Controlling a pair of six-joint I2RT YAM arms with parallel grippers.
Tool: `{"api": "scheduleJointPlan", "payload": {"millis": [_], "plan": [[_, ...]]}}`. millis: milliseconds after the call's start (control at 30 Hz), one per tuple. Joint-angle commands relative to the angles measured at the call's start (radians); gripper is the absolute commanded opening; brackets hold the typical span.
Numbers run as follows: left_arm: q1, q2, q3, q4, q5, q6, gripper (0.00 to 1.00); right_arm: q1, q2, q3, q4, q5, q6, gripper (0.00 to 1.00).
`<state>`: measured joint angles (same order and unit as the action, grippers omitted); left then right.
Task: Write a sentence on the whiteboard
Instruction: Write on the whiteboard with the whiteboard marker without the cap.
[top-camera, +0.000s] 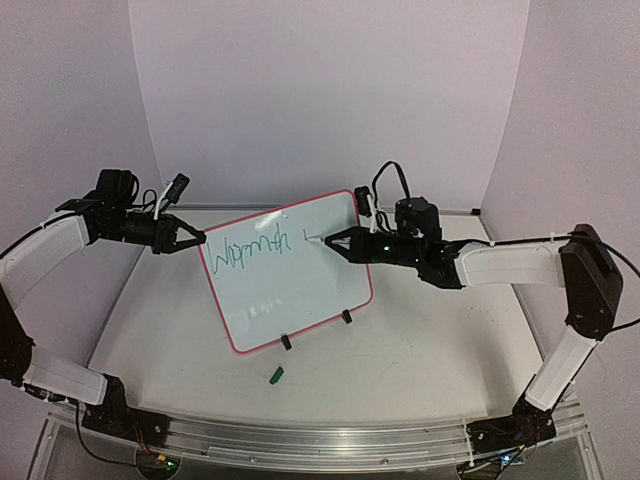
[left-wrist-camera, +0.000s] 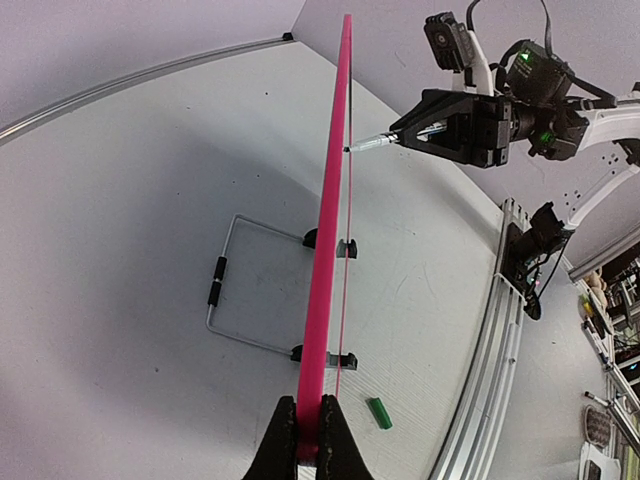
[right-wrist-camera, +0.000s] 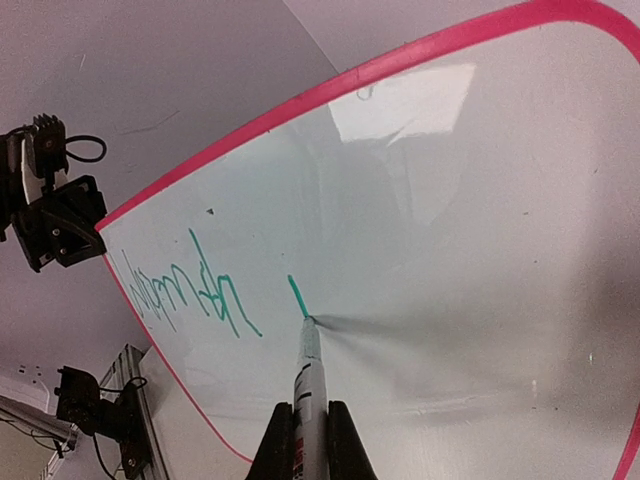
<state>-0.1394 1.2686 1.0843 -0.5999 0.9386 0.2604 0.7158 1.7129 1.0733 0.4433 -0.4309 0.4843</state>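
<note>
Seen from above, the whiteboard is standing tilted in the middle of the table. The left gripper is pinching the board's left edge. The right gripper is clamping a marker, whose tip is touching the board just right of the sentence. Only one green word of it, roughly "Warmth", is showing. A small green cap is lying on the table, near the board's near edge. In the left wrist view, the board is appearing edge-on as a thin pink line, with the left gripper's jaws squeezing the frame at the bottom. A wire stand is propping the board from behind, and the marker is meeting its writing face from the right. In the right wrist view, the right gripper's jaws are closing around the marker's barrel. Its tip is resting on the glossy surface at the lower end of a short green stroke, right of the written word.
</note>
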Motion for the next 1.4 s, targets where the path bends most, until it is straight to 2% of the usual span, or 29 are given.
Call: {"api": "scheduleJointPlan", "payload": {"millis": [0, 333, 900, 1133, 1367], "plan": [[-0.030, 0.005, 0.005, -0.029, -0.021, 0.013, 0.00, -0.006, -0.023, -0.017, 0.020, 0.024, 0.017, 0.00], [-0.031, 0.007, 0.006, -0.029, -0.023, 0.011, 0.00, -0.006, -0.084, 0.000, 0.069, -0.046, 0.008, 0.00], [-0.032, 0.009, 0.006, -0.029, -0.024, 0.012, 0.00, -0.006, 0.030, 0.106, 0.058, -0.007, 0.013, 0.00], [-0.034, 0.009, 0.006, -0.029, -0.024, 0.013, 0.00, -0.010, 0.041, 0.096, 0.061, 0.032, 0.023, 0.00], [-0.034, 0.010, 0.005, -0.029, -0.024, 0.013, 0.00, -0.010, -0.046, 0.030, 0.124, -0.007, -0.005, 0.00]]}}
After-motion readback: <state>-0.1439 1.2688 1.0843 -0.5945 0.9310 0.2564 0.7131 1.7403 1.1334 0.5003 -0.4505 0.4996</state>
